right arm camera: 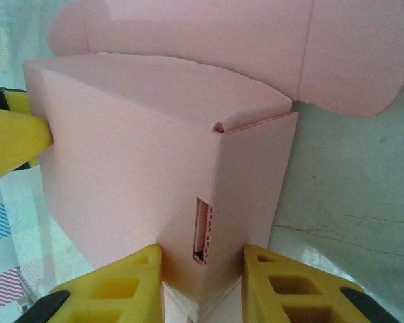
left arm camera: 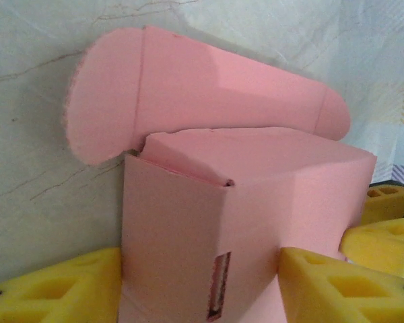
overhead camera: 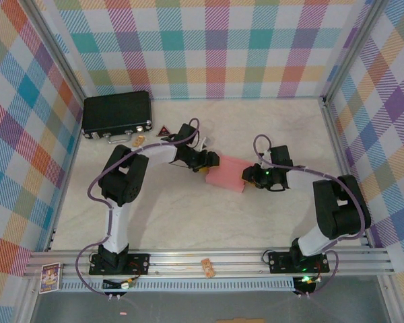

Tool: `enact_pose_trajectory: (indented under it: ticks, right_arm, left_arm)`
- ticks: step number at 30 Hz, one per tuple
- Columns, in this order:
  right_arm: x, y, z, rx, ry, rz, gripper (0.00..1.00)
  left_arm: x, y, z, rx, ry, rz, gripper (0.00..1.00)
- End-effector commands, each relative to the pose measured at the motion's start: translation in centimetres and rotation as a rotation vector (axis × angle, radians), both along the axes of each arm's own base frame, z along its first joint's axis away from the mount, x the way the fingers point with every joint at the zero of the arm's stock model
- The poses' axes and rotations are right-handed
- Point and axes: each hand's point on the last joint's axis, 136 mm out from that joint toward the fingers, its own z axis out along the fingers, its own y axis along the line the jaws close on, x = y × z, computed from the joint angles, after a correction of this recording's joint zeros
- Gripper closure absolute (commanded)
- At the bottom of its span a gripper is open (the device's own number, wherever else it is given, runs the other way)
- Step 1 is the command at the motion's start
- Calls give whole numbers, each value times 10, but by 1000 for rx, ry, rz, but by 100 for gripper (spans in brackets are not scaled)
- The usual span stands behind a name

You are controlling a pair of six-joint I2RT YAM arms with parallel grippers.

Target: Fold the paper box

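I have the paper box [overhead camera: 225,175] between my two pincers, a little to the 3 o'clock side of the middle of the counter [overhead camera: 188,219] in the overhead view. It rests there as a made-up rectangular box of salmon-pink card, its length running roughly from 10 o'clock to 4 o'clock.

My left pincer [overhead camera: 211,161] meets the box at its 10 o'clock end. Seen from that wrist, my left fingers [left arm camera: 54,291] sit one on each side of the end wall, both against the card, so this pincer is closed on the box at a middling spread. A narrow slot [left arm camera: 219,286] is cut in the wall between them, at 6 o'clock in that view.

My right pincer [overhead camera: 250,177] meets the 4 o'clock end. Seen from that wrist, my right fingers [right arm camera: 114,291] pinch the lower part of that end, touching the card on both sides. It too holds the box, at a narrower spread than the left. A second slot [right arm camera: 202,232] shows just above them.

The lid flap [left arm camera: 222,81] is not tucked in. It stands open beyond the top of the box, at 12 o'clock in both wrist views, with a rounded ear at each end.

A black case [overhead camera: 116,113] lies well apart, in the 10 o'clock corner of the counter.
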Motion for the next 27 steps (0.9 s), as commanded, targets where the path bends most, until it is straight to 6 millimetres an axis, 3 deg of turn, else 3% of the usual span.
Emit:
enact_pose_trajectory:
  ticks: [1, 7, 15, 21, 27]
  right_arm:
    - [0, 13, 12, -31, -53, 89, 72]
    - [19, 17, 29, -122, -175, 121, 76]
    - [40, 39, 72, -188, -577, 273, 77]
    - [44, 56, 86, -218, -795, 374, 78]
    - [39, 74, 68, -318, -894, 473, 80]
  left_arm:
    - [3, -12, 46, -84, -101, -22, 44]
    - [17, -7, 69, -77, -263, 9, 53]
    - [20, -3, 117, -153, -675, -21, 64]
    - [15, 4, 117, -156, -889, -51, 66]
    - [1, 18, 102, -114, -1117, -68, 70]
